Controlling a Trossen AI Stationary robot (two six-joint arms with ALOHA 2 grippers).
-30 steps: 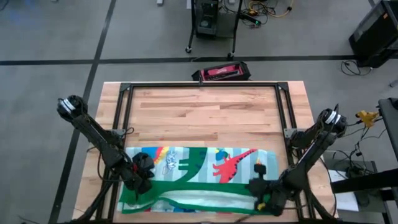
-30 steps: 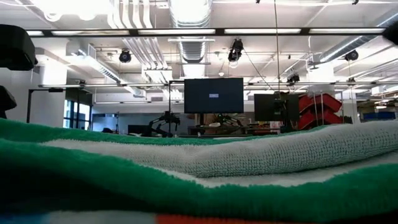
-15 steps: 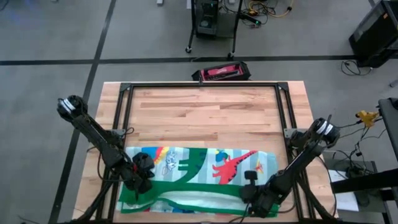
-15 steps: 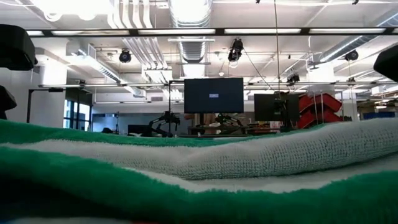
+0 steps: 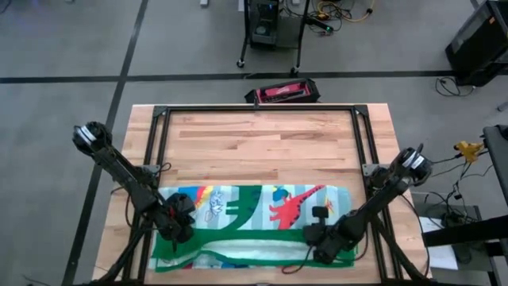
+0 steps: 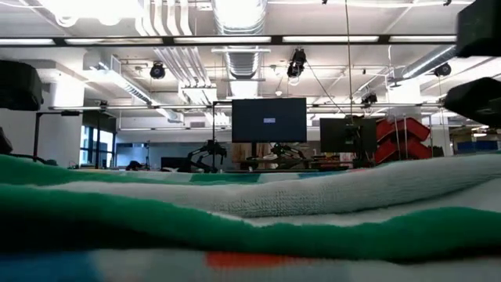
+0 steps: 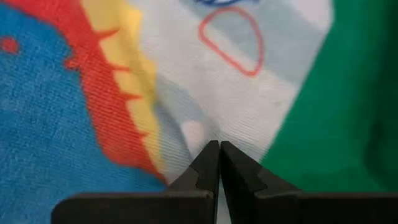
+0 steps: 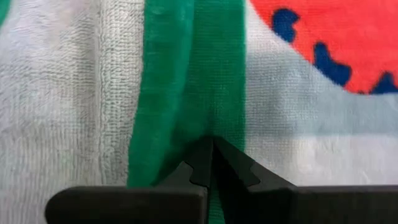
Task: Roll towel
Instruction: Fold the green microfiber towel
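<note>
The towel (image 5: 254, 214) lies as a long folded strip along the table's near edge, with its dinosaur print up and green bands crossing it. It fills the bottom of the low view (image 6: 313, 204). My left gripper (image 5: 176, 229) is shut at the towel's left end, its tips on the printed face (image 7: 219, 144). My right gripper (image 5: 321, 245) is shut at the near right part of the towel, its tips on a green band (image 8: 210, 142). My left gripper comes from above and presses its shut fingertips on the printed face (image 7: 205, 134), holding nothing. A crease runs into the tips. The towel lies on the table around it; how many layers it has, I cannot tell. My right gripper comes from above and presses its shut fingertips on the green band (image 8: 205, 127), holding nothing. The band's folds narrow into the tips. The towel lies flat on the table around them; how many layers lie under them, I cannot tell.
The far half of the wooden table (image 5: 258, 143) is bare. A black frame rail (image 5: 258, 109) runs around the tabletop. A red and black case (image 5: 282, 93) lies just beyond the far edge.
My right gripper has gone down toward the table top, over the near right part of the towel. The towel's folds in front of the low camera have shifted, and a red patch still shows at the bottom of that view.
</note>
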